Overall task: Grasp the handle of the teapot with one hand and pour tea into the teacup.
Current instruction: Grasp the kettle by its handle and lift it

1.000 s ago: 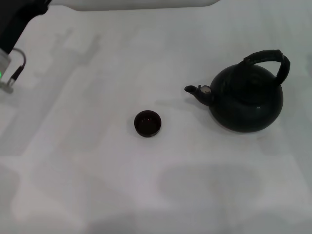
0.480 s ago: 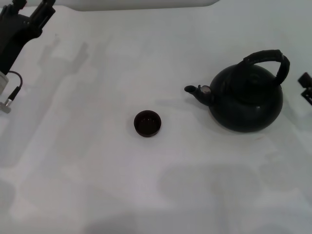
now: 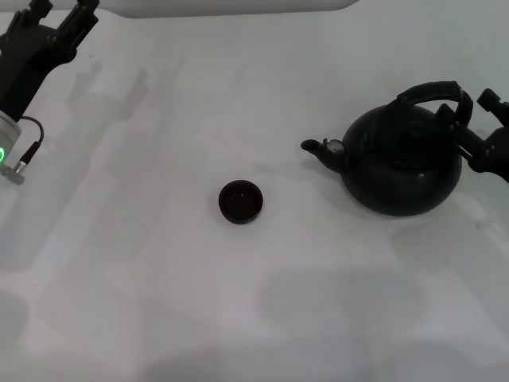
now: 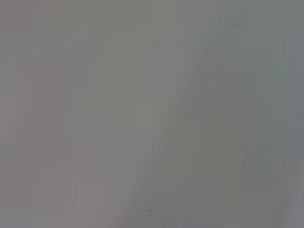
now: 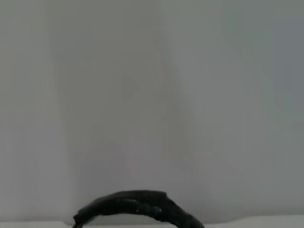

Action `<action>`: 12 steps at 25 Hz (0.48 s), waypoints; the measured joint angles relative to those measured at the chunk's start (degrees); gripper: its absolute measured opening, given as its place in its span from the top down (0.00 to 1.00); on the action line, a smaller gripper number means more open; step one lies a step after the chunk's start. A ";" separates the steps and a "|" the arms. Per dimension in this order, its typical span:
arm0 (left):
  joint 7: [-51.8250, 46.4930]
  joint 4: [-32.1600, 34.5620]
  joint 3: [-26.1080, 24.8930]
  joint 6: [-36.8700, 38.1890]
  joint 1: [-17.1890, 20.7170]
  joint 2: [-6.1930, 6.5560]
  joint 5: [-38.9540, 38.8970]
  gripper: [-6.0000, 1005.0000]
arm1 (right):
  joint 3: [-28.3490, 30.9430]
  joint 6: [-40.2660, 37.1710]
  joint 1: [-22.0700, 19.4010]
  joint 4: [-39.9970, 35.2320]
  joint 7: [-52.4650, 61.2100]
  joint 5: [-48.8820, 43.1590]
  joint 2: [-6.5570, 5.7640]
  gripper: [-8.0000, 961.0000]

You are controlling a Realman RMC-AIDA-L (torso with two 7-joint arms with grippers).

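I'm on the approach: my right hand [image 3: 475, 131], fingers spread, sits at the teapot's [image 3: 402, 163] three o'clock and must next straddle the handle [image 3: 436, 91].

1. the white table [image 3: 159, 302] lies bare between the teacup [image 3: 240, 201] and the teapot [image 3: 402, 159]; the two stand apart, with an open gap from the cup to the spout.
2. the handle [image 3: 436, 94] arches clear above the pot's top, with open space under the loop; in the right wrist view only its upper arc [image 5: 137, 209] shows.
3. the right hand [image 3: 477, 131] crowds the pot's right side, its fingers spread at the handle's right end.
4. the left gripper [image 3: 52, 36] stands at the far left corner, well apart from both vessels.
5. the near side of the table is open.
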 joint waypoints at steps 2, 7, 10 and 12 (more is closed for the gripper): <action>0.00 -0.07 0.02 -0.02 0.01 0.00 -0.03 0.12 | -0.04 0.94 0.18 -0.14 0.01 -0.01 -0.01 0.23; 0.01 -0.19 0.02 -0.02 -0.02 0.00 -0.06 0.12 | 0.19 0.95 0.22 -0.14 -0.08 0.14 -0.06 0.24; 0.02 -0.21 0.02 -0.02 -0.15 0.00 -0.10 0.12 | 0.19 1.01 0.18 -0.14 -0.01 0.05 -0.07 0.25; 0.02 -0.22 0.02 -0.02 -0.28 -0.02 -0.24 0.12 | 0.16 1.01 0.14 -0.13 0.18 0.00 -0.06 0.25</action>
